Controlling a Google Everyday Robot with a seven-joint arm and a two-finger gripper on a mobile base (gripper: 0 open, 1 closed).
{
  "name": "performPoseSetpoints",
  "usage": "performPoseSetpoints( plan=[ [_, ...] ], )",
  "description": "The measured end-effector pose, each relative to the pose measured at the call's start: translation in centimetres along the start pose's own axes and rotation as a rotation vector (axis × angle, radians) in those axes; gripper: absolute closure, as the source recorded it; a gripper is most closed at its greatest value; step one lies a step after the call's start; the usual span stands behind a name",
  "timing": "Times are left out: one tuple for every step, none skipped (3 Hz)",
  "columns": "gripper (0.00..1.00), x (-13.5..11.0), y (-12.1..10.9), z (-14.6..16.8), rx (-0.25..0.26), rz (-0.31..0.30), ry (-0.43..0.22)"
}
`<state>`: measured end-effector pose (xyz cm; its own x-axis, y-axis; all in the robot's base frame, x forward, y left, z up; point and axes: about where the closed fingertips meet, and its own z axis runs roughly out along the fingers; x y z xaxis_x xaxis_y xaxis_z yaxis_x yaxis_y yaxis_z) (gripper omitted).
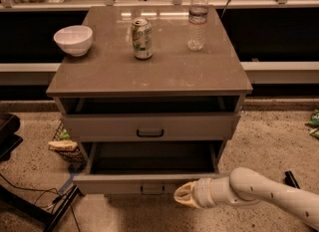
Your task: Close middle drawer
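Note:
The middle drawer [124, 183] is pulled out of the grey-wood cabinet [149, 76], with its long empty tray showing and a small black handle [152, 190] mid-front. My gripper [182, 196], cream-tipped on a white arm coming from the lower right, is against the drawer's front face just right of the handle. The uppermost drawer [149, 125] stands slightly out above it. The lowest drawer is hidden under the open one.
On the cabinet top stand a white bowl [73, 40], a drink can [142, 38] and a water bottle [198, 19]. A wire basket with things in it stands on the floor at the left, beside cables and a dark stand [55, 211]. A black object [291, 178] lies at the right.

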<state>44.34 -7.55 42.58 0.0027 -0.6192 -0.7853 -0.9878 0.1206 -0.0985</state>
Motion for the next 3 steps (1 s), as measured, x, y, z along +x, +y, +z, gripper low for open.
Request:
performPoseSetpoints(
  plan=[
    [1.0,-0.1,-5.0,1.2,0.011,0.0,-0.024],
    [1.0,0.0,-10.6,2.8,0.016,0.004,-0.05],
    [1.0,-0.6,-13.9,1.6,0.081,-0.019,-0.054]
  ],
)
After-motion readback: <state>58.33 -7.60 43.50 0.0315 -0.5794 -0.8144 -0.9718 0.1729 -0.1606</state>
